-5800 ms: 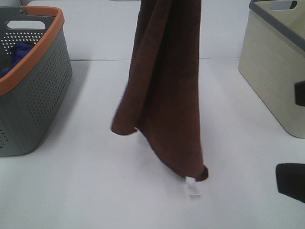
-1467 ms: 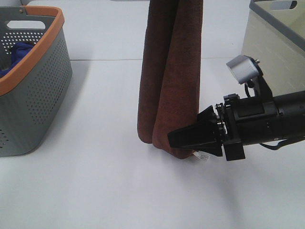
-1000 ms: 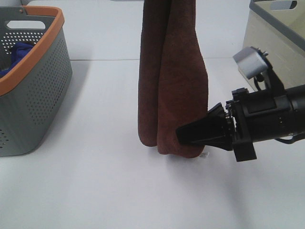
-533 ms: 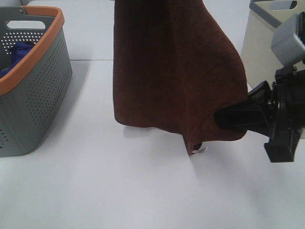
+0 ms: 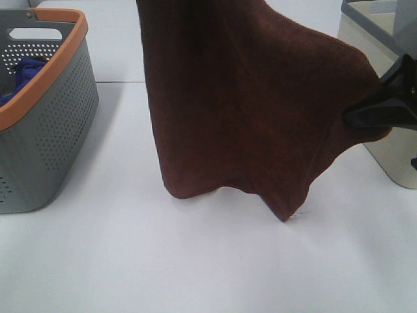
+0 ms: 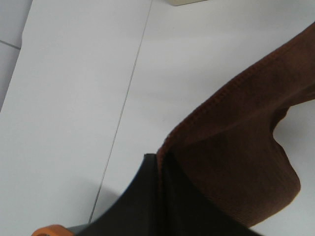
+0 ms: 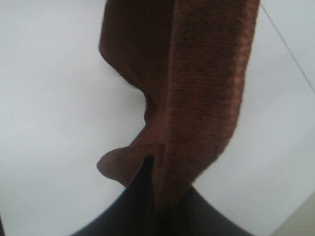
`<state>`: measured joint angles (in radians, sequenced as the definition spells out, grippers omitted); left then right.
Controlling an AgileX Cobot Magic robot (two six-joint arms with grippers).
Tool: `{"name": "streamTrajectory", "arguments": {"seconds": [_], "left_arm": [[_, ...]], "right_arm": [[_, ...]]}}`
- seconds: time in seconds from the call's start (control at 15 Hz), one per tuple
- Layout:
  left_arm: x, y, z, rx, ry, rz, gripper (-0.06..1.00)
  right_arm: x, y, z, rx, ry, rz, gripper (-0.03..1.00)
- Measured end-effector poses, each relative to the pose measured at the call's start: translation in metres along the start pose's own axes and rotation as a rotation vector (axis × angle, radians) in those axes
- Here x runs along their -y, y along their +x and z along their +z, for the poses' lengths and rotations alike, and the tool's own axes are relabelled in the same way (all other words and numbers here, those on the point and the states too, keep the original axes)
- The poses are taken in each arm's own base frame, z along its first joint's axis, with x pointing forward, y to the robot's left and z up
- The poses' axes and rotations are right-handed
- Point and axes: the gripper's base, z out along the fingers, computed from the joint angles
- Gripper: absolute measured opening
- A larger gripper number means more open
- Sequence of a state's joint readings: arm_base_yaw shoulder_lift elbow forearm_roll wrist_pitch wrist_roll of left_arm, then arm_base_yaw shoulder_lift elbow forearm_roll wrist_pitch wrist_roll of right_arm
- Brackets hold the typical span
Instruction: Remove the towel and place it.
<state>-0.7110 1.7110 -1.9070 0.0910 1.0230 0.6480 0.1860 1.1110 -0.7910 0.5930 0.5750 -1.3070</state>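
With the left tool clamped on the top hem of the towel and the right tool clamped on its side edge, draw both evenly apart so the cloth, hanging over the middle of the bench, spreads out flat.

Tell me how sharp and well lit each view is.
Exterior high: even soft light, towel sharp, faint shadow on the table beneath it, right gripper dark at the frame edge. Left wrist: towel hem crisp, left gripper a black blur up close. Right wrist: towel weave grainy, gripper featureless black.
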Motion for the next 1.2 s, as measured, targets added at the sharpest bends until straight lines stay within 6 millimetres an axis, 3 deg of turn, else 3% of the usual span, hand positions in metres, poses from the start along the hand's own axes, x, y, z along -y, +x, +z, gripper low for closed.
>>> {"name": "streamTrajectory", "arguments": {"seconds": [0.2, 0.4, 0.47, 0.67, 1.0, 1.2], "left_arm": [[-0.006, 0.008, 0.027, -0.103, -0.081, -0.028, 0.0], [-0.007, 0.014, 0.069, -0.145, -0.127, -0.015, 0.0], [-0.008, 0.014, 0.074, -0.138, -0.135, -0.021, 0.0], [-0.039, 0.033, 0.104, -0.054, -0.248, -0.084, 0.0], [-0.104, 0.065, 0.114, 0.145, -0.507, -0.083, 0.0], [-0.108, 0.081, 0.139, 0.139, -0.508, -0.093, 0.0]], "right_arm": [[0.025, -0.007, 0.02, -0.016, 0.096, -0.165, 0.0], [0.053, -0.014, 0.044, -0.024, 0.193, -0.24, 0.0], [0.059, -0.017, 0.049, -0.023, 0.212, -0.249, 0.0], [0.094, -0.035, 0.073, -0.01, 0.306, -0.316, 0.0], [0.159, -0.074, 0.112, 0.042, 0.486, -0.419, 0.0], [0.177, -0.067, 0.142, 0.016, 0.517, -0.44, 0.0]]}}
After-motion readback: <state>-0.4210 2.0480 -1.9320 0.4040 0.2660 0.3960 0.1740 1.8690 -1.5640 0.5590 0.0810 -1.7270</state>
